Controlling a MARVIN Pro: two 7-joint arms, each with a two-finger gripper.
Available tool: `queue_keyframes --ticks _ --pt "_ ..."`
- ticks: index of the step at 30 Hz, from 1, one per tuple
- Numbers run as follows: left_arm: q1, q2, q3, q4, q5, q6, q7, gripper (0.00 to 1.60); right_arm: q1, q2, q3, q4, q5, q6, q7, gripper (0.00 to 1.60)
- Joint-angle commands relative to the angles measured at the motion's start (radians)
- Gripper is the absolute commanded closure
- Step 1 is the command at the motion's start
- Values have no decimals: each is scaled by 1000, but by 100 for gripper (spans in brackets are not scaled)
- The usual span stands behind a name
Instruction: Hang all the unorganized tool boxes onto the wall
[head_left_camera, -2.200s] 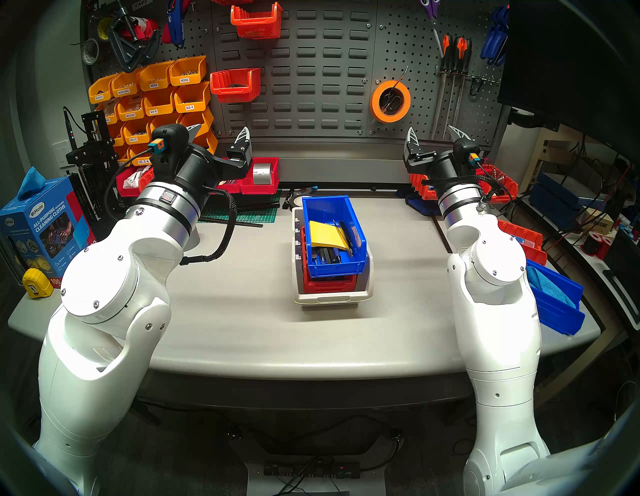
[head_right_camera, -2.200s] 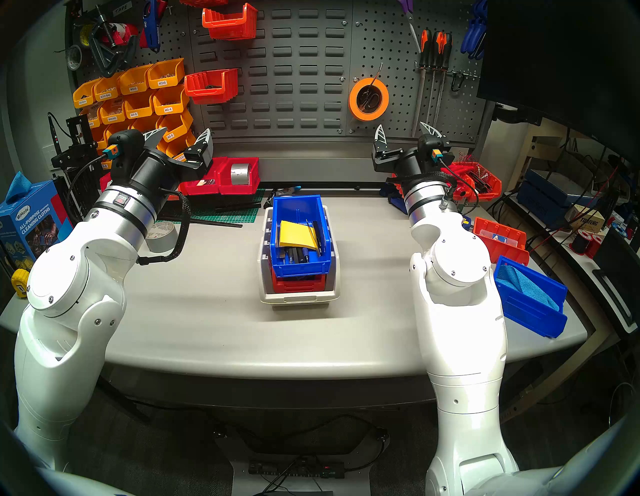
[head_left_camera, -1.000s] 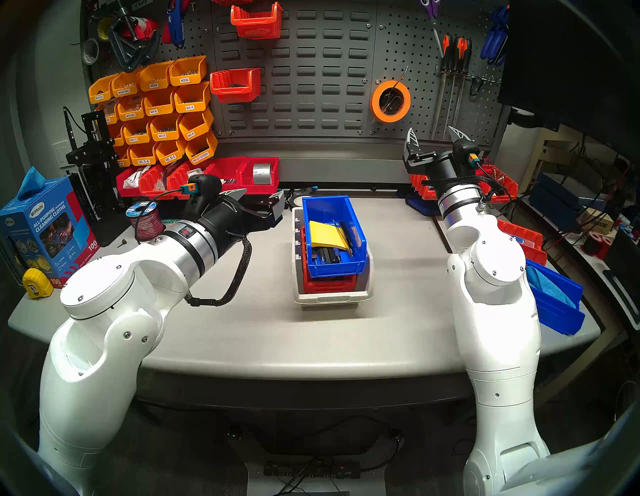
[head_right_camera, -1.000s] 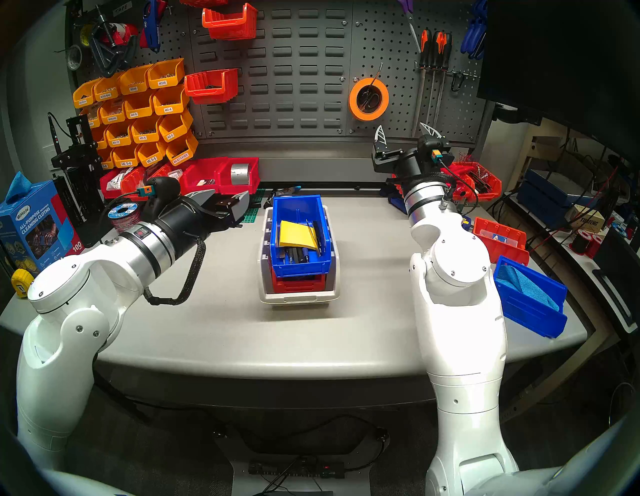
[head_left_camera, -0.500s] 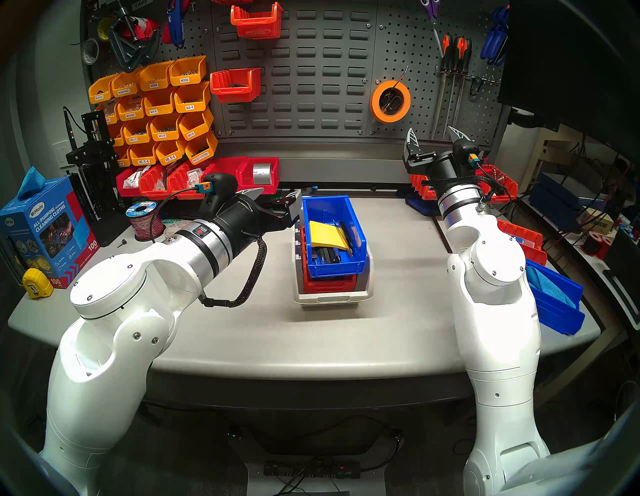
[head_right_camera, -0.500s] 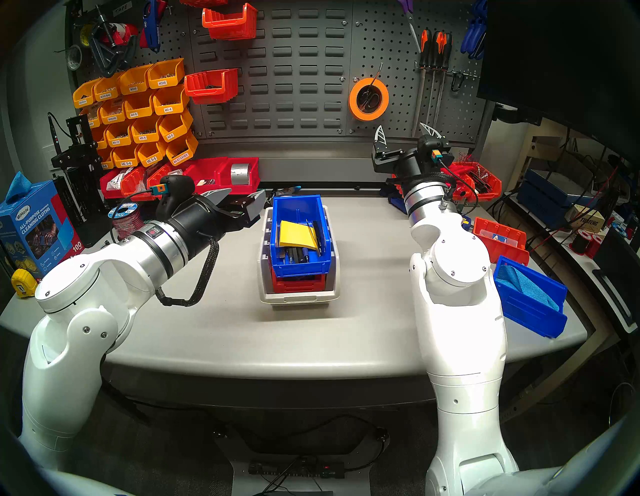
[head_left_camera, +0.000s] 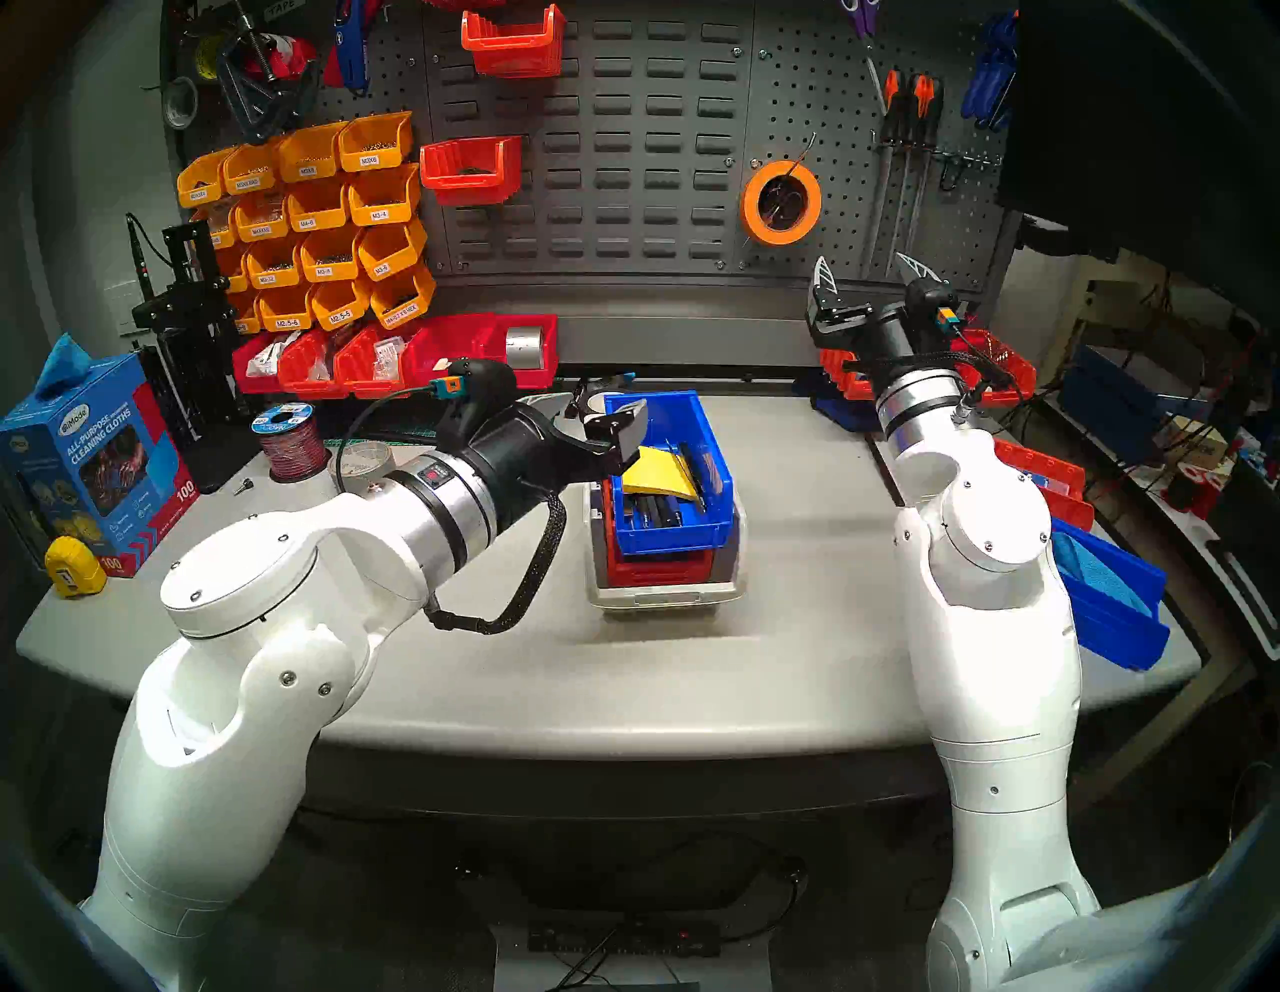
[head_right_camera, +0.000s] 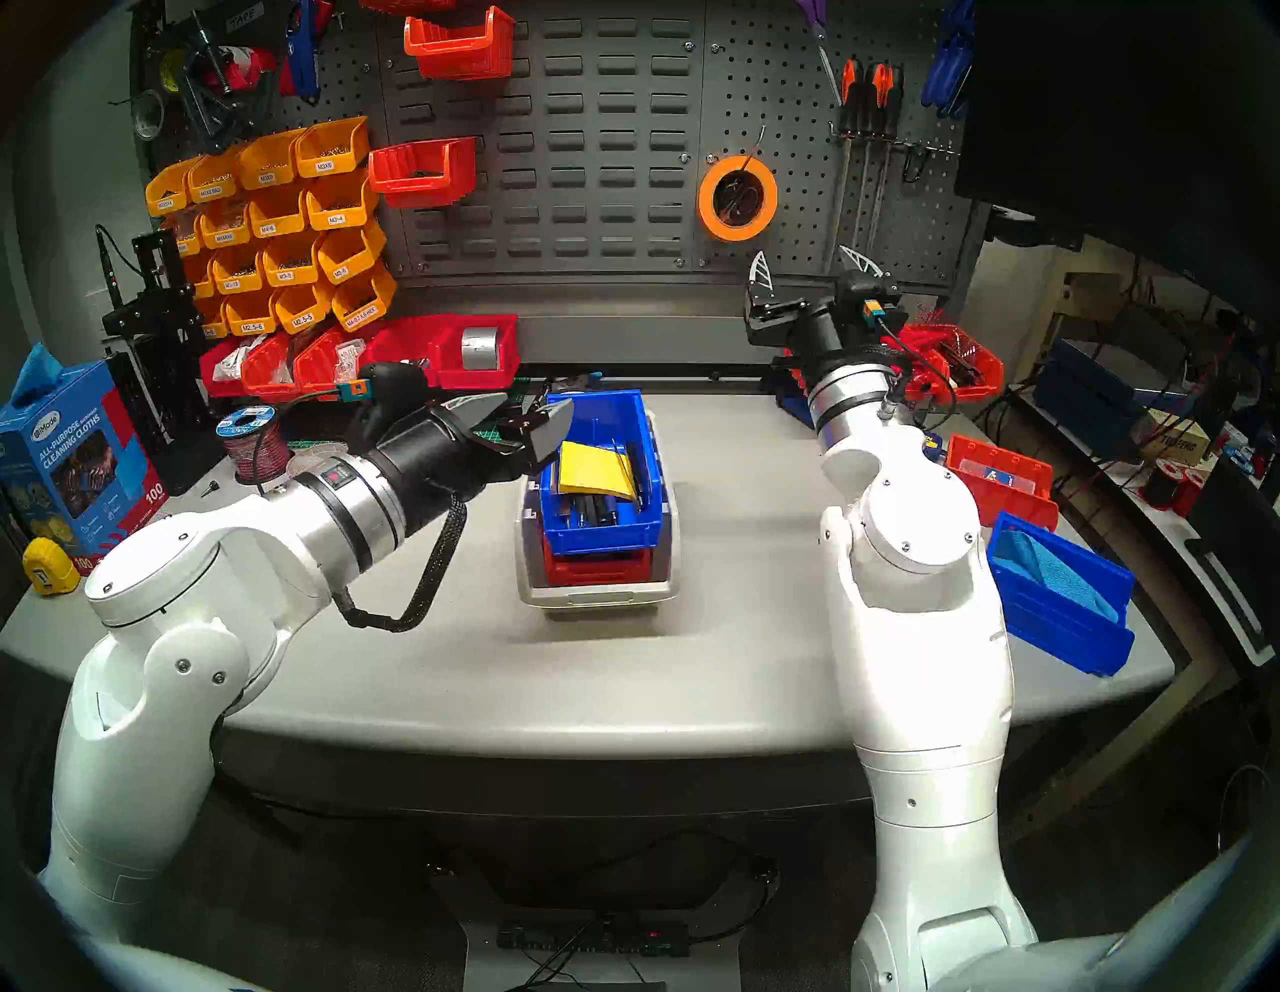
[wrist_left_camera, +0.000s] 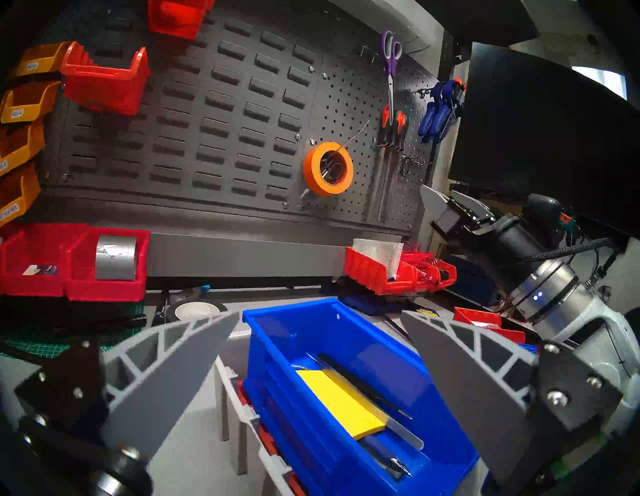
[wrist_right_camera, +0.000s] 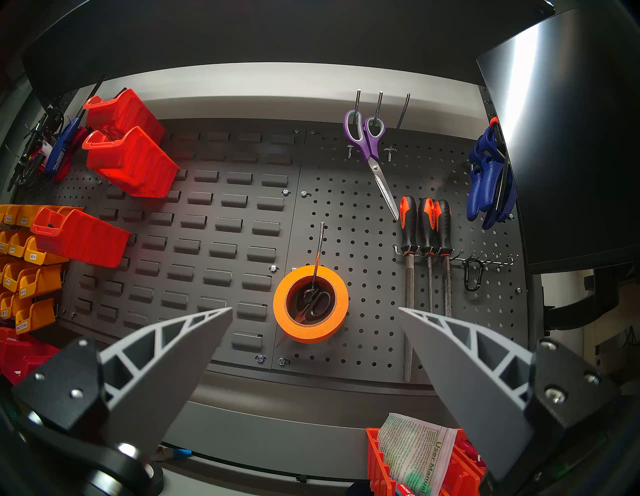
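Blue bin (wrist_left_camera: 346, 398) between open jaws

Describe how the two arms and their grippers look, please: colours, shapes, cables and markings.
Both arms are glossy white with rounded joints and small screws, then a silver ring and a black wrist. Each gripper, left gripper and right gripper, has two pointed grey fingers with triangular cut-outs on black mounts. A black braided cable loops beside each wrist, and a small orange-and-teal connector sits on top. The left wrist shows a small red display.

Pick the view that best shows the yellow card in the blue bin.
Left wrist: the yellow card fills the blue bin, close and unblocked. Both head views show it smaller; the left gripper clips it. Right wrist misses it.
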Motion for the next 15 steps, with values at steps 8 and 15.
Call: queue_keyframes --ticks 8,15 --pt "-40 -9 67 -10 37 66 86 0 4 0 0 -11 0 -2 0 0" --pt "-57 -35 117 -10 51 107 150 0 4 0 0 -11 0 -2 0 0"
